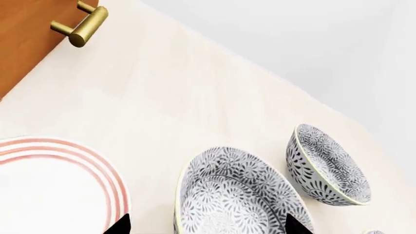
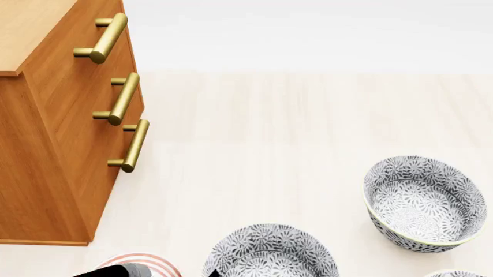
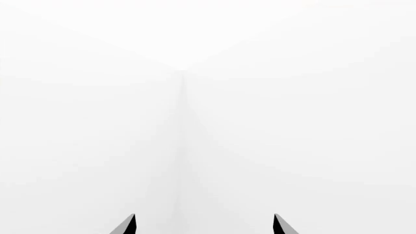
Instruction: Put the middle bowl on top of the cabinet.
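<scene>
Left tool (image 1: pixel 206 226) spread wide, middle bowl (image 1: pixel 237 195) directly ahead (untouched), upright

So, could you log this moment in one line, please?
left gripper: open above middle bowl | right gripper: open, idle | cabinet top: bare

No legible text, label, brand, number or sign was present in any view. The bowls (image 2: pixel 424 202) carried only leaf pattern, the plate (image 1: pixel 52 190) only red rings, and the cabinet (image 2: pixel 54 144) was unmarked.
</scene>
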Motion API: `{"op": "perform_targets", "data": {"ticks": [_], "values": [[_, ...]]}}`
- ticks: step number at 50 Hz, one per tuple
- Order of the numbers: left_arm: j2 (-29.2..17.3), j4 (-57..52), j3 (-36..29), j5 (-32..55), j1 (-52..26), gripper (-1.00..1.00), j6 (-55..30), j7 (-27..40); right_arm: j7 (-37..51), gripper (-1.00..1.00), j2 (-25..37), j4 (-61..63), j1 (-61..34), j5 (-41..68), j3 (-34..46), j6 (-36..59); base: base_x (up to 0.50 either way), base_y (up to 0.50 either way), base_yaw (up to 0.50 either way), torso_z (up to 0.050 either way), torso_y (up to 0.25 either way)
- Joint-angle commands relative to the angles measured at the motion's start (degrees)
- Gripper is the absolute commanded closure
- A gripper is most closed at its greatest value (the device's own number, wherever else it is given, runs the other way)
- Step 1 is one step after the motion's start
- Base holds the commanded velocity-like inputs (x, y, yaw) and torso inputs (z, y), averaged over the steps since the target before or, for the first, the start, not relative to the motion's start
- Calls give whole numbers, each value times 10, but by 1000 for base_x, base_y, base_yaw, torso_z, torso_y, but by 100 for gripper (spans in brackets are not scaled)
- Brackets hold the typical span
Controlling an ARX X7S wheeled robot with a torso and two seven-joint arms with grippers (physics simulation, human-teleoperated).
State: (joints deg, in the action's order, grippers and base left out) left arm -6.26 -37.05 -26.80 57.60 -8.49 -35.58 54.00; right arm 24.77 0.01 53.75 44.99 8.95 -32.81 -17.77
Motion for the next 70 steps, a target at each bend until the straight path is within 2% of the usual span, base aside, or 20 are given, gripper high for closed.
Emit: {"op": "perform_targets", "data": {"ticks": [1,27,70], "values": [[9,22,-16,-5,-13,-100,1,16,2,-100,0,6,0,-6,4,4,0,0,0,0,0],[10,72,-64,-31,-15,-100,35,-11,-7,-100,0,8,0,-9,4,13,0,0,0,0,0],[11,174,-99,-27,-47,-100,86,-57,-9,-100,0,17,0,-4,-6,19,0,0,0,0,0]]}}
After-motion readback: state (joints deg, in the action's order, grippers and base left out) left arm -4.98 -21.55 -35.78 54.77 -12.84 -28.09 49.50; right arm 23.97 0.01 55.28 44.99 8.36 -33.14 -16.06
